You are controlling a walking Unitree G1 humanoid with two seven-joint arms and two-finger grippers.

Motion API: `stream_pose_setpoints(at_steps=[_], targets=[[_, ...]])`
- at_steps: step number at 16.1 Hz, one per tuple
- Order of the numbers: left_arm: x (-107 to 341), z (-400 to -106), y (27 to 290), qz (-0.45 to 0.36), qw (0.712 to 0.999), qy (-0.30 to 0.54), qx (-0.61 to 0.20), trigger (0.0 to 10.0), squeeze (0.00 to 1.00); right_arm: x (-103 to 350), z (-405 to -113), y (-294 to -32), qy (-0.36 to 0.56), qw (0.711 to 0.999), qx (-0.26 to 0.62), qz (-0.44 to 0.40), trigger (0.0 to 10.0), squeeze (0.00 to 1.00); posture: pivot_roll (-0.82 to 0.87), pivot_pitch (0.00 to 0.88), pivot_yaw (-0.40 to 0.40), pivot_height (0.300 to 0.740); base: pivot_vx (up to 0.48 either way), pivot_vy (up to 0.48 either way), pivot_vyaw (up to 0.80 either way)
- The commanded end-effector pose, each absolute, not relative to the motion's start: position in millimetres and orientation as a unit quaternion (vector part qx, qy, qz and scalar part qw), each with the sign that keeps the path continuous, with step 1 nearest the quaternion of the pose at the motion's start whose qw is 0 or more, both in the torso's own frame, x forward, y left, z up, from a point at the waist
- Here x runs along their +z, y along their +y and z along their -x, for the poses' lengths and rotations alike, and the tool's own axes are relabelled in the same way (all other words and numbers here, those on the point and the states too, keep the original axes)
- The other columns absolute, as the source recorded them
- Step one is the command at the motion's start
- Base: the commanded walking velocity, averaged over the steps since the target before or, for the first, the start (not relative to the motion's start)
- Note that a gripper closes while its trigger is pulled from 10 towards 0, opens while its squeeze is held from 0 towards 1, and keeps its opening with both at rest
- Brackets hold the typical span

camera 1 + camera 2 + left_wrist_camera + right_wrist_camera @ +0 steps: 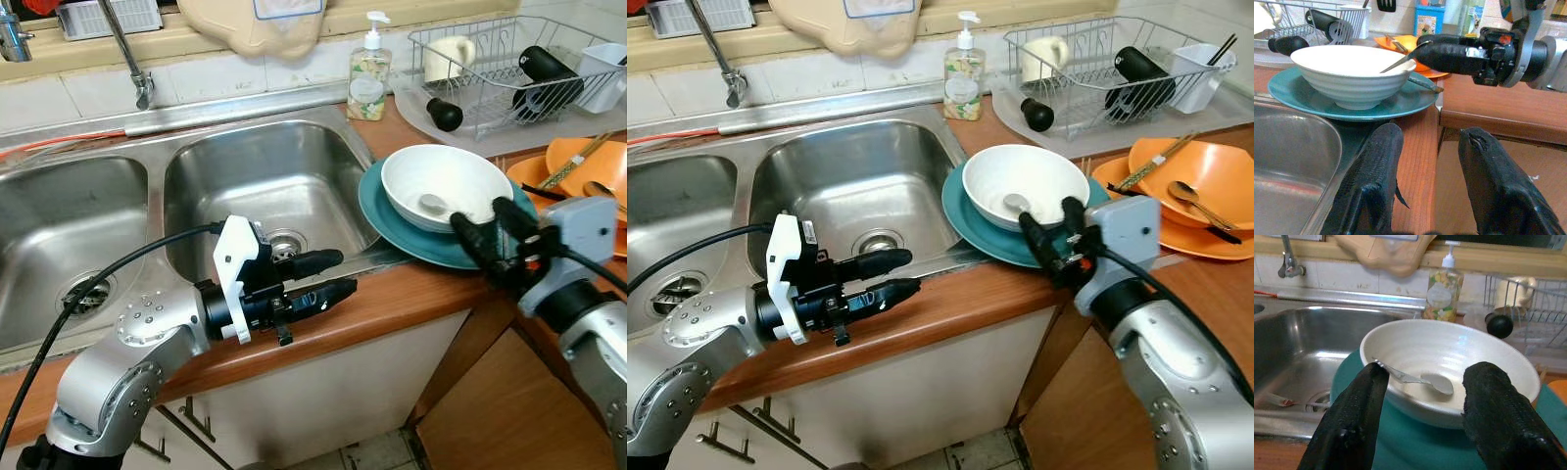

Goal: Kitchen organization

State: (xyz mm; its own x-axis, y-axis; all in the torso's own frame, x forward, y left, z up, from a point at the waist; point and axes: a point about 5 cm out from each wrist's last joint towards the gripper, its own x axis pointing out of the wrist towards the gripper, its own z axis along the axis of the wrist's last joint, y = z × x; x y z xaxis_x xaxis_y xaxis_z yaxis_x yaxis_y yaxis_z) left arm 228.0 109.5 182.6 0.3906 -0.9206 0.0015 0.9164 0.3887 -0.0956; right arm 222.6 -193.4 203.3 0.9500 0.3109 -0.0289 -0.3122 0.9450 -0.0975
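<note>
**Both grippers open at the sink edge, spoon in bowl**

Double steel sink (255,186) is sitting in a wooden table (392,294); landmark for all below is the white bowl (446,184). The sink is lying just beside the bowl, w/ the tap (125,49) rising behind it. Dish rack (509,69) is standing behind the bowl, holding a cream mug (449,57), a black bottle (549,70) and a white holder. Orange plates (1195,201) w/ chopsticks and a spoon are lying beside the bowl, away from the sink. A teal plate (392,220) is lying right under the bowl, touching it, part over the sink rim. Soap bottle (369,70) is standing behind the bowl, at the sink's back corner.

Left gripper (328,274) is hovering over the table's front edge, on the sink side of the bowl, well apart from it; fingers (1376,166) are pointing toward the bowl, spread w/ a clear gap, holding nothing.

Right gripper (1422,382) is sitting at the bowl's near rim, fingers (1359,406) spread wide, gripping nothing. One finger is reaching the handle tip of the metal spoon (1435,382); can't tell if touching. The spoon is lying inside the bowl, head on the bottom, handle leaning up on the near rim.
</note>
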Motion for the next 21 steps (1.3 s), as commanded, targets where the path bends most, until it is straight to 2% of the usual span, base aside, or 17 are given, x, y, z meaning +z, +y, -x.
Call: stream_pose_setpoints(at_steps=[1, 5, 7, 11, 12, 13, 14, 17, 18, 19, 20, 21], targets=[[184, -226, 109, 0.035, 0.832, 0.023, -0.553, 10.0, 0.00, 204, -224, -199, 0.012, 0.988, 0.138, 0.066, 10.0, 0.00, -0.10, 0.000, 0.062, 0.740, 0.000, 0.000, 0.00], [184, -225, 106, 0.037, 0.829, 0.024, -0.557, 10.0, 0.00, 208, -215, -214, 0.008, 0.990, 0.122, 0.072, 10.0, 0.00, -0.12, 0.000, 0.073, 0.740, 0.000, 0.000, 0.00], [184, -226, 105, 0.037, 0.827, 0.025, -0.560, 10.0, 0.00, 200, -209, -213, 0.037, 0.986, 0.141, 0.085, 10.0, 0.00, -0.12, 0.000, 0.074, 0.740, 0.000, 0.000, 0.00], [184, -226, 105, 0.037, 0.826, 0.026, -0.562, 10.0, 0.00, 203, -213, -206, 0.013, 0.988, 0.145, 0.060, 10.0, 0.02, -0.12, 0.000, 0.072, 0.740, 0.000, 0.000, 0.00], [184, -226, 104, 0.037, 0.826, 0.025, -0.562, 10.0, 0.00, 205, -215, -204, 0.005, 0.988, 0.145, 0.048, 10.0, 0.98, -0.12, 0.000, 0.072, 0.740, 0.000, 0.000, 0.00], [184, -226, 104, 0.037, 0.826, 0.025, -0.562, 10.0, 0.00, 205, -215, -204, 0.004, 0.988, 0.144, 0.047, 10.0, 0.98, -0.12, 0.000, 0.070, 0.740, 0.000, 0.000, 0.00], [184, -226, 104, 0.038, 0.826, 0.025, -0.563, 10.0, 0.00, 206, -217, -201, 0.000, 0.988, 0.148, 0.042, 10.0, 0.00, -0.12, 0.000, 0.069, 0.740, 0.000, 0.000, 0.00], [184, -226, 103, 0.038, 0.826, 0.024, -0.562, 10.0, 0.00, 204, -224, -197, 0.006, 0.989, 0.141, 0.034, 10.0, 0.00, -0.11, 0.000, 0.062, 0.740, 0.000, 0.000, 0.00], [184, -226, 103, 0.038, 0.826, 0.023, -0.561, 10.0, 0.00, 202, -227, -196, 0.010, 0.990, 0.134, 0.033, 7.5, 0.00, -0.11, 0.000, 0.061, 0.740, 0.000, 0.000, 0.00], [184, -227, 103, 0.038, 0.827, 0.023, -0.561, 10.0, 0.00, 201, -230, -197, 0.011, 0.992, 0.125, 0.031, 1.7, 0.00, -0.11, 0.000, 0.060, 0.740, 0.000, 0.000, 0.00], [185, -227, 103, 0.038, 0.827, 0.023, -0.561, 10.0, 0.00, 200, -231, -198, 0.011, 0.993, 0.116, 0.029, 0.0, 0.00, -0.11, 0.000, 0.060, 0.740, 0.000, 0.000, 0.00], [185, -226, 103, 0.038, 0.827, 0.023, -0.561, 10.0, 0.00, 200, -232, -198, 0.012, 0.993, 0.114, 0.029, 0.0, 0.00, -0.11, 0.000, 0.060, 0.740, 0.000, 0.000, 0.00]])
